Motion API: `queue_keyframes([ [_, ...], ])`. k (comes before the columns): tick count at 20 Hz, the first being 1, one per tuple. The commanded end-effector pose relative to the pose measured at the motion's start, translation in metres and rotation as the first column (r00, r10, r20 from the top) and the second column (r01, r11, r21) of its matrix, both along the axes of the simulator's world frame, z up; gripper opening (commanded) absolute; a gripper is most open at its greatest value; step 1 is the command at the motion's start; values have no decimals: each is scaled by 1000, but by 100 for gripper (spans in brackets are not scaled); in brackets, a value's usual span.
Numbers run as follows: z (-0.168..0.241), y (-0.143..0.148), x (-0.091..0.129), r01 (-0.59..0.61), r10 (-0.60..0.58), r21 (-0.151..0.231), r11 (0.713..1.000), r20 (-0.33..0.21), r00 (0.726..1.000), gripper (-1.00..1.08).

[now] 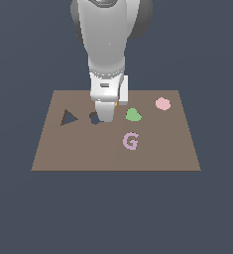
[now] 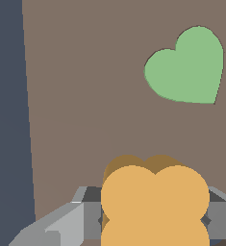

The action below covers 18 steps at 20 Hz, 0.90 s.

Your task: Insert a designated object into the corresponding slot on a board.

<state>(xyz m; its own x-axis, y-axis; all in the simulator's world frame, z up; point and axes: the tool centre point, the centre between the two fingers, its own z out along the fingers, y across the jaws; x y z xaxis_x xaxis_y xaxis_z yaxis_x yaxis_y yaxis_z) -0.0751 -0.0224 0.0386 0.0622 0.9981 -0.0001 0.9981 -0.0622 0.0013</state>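
The orange lobed block (image 2: 154, 204) fills the space between my gripper's fingers (image 2: 88, 216) in the wrist view, held above the brown board (image 2: 85, 96). In the exterior view only a sliver of the orange block (image 1: 116, 104) shows beside the gripper (image 1: 106, 117), which hangs low over the board (image 1: 78, 154). The dark lobed slot (image 1: 94, 118) lies just to the exterior view's left of the fingers, partly hidden by them. The gripper is shut on the block.
A dark triangular cutout (image 1: 67, 118) sits further to the exterior view's left. A green heart-shaped piece (image 1: 133, 115) (image 2: 187, 68) and a pink rounded piece (image 1: 162, 103) lie to the exterior view's right. A pale pink letter G (image 1: 130, 141) marks the board nearer the front.
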Motion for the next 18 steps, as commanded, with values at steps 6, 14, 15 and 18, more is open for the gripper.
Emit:
queue_keyframes([
  [6,1,-23,16,-221,221,-1,975,0,975,-100],
  [14,2,-37,33,-381,381,-1,925,0,925,-100],
  [15,2,-38,34,-395,395,-1,918,0,918,-100],
  [18,2,-41,39,-433,433,-1,901,0,901,-100],
])
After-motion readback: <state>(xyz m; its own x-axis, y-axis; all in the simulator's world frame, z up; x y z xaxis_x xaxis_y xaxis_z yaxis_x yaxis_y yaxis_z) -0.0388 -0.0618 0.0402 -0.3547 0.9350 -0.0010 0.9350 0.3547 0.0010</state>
